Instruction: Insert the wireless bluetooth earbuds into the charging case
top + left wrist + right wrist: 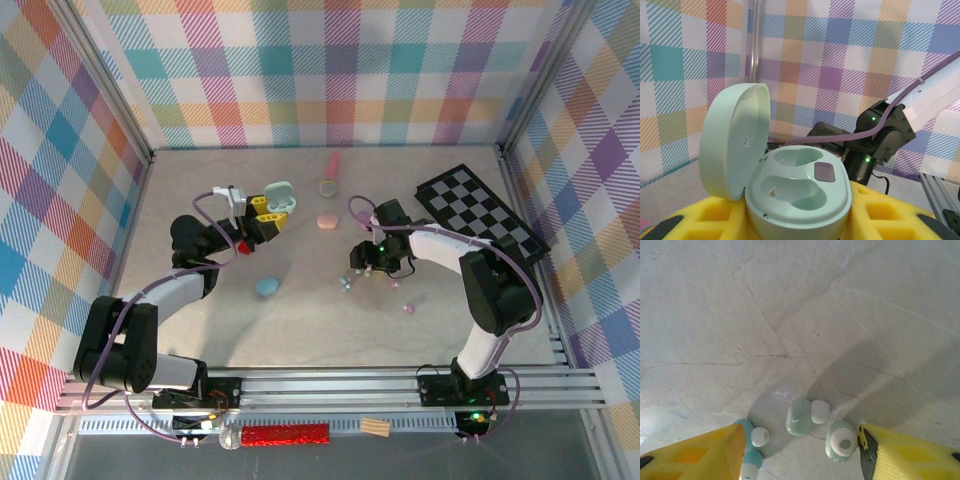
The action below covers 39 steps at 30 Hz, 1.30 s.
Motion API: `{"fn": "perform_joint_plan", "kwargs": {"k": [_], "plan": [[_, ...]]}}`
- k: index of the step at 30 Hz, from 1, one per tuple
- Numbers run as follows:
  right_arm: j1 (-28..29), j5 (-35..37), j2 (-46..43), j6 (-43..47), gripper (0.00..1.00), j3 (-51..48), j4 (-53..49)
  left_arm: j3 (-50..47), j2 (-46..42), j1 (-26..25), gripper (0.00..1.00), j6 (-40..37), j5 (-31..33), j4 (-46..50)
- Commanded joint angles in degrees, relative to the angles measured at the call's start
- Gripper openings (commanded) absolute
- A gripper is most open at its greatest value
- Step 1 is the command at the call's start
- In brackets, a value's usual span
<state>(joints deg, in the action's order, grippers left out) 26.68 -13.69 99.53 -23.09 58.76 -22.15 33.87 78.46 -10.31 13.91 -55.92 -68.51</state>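
My left gripper point(265, 215) is shut on the mint charging case point(280, 197), holding it above the table with its lid point(732, 140) swung open. In the left wrist view both wells of the case point(800, 192) are empty, and the yellow fingers point(890, 220) press its sides. My right gripper point(362, 264) hangs open just above the table. Two mint earbuds point(801, 416) point(841, 441) lie between its yellow fingertips point(700, 452), the second one close to the right tip. Two blue earbuds point(752, 437) lie against the left tip. The same cluster of earbuds point(345, 284) sits mid-table.
A blue closed case point(267, 287) lies left of the earbuds. A pink case point(327, 221) and a toy microphone with a pink handle point(328, 184) lie farther back. A purple earbud point(408, 309) sits nearer the front. A checkerboard point(480, 212) lies at the right.
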Motion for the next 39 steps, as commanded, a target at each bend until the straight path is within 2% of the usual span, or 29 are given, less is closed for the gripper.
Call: {"fn": "perform_joint_plan", "kwargs": {"k": [1, 9, 14, 23, 32, 39], "plan": [[0.0, 0.2, -0.7, 2.3, 0.64, 2.0, -0.6, -0.3, -1.4, 0.2, 0.38, -1.3, -1.0, -1.0], [-0.1, -4.3, 7.1, 7.1, 0.67, 9.0, -0.8, -0.4, -2.5, 0.1, 0.38, -1.7, -0.9, 0.5], [0.0, -8.0, 10.4, 9.1, 0.64, 11.3, -2.7, -0.1, -2.7, 0.0, 0.38, -1.9, -1.0, 0.9], [0.0, -9.5, 8.3, 13.2, 0.59, 8.1, -8.8, 0.0, -2.8, 0.0, 0.38, -2.0, -1.2, 0.9], [0.0, -12.1, 4.4, 11.1, 0.59, 2.7, -8.3, 0.0, -2.7, 0.0, 0.38, -1.9, -1.1, 0.9], [0.0, -6.0, 2.0, 13.2, 0.60, 4.0, -9.4, 0.4, -2.5, -0.2, 0.38, -1.5, -1.3, 0.6]]}}
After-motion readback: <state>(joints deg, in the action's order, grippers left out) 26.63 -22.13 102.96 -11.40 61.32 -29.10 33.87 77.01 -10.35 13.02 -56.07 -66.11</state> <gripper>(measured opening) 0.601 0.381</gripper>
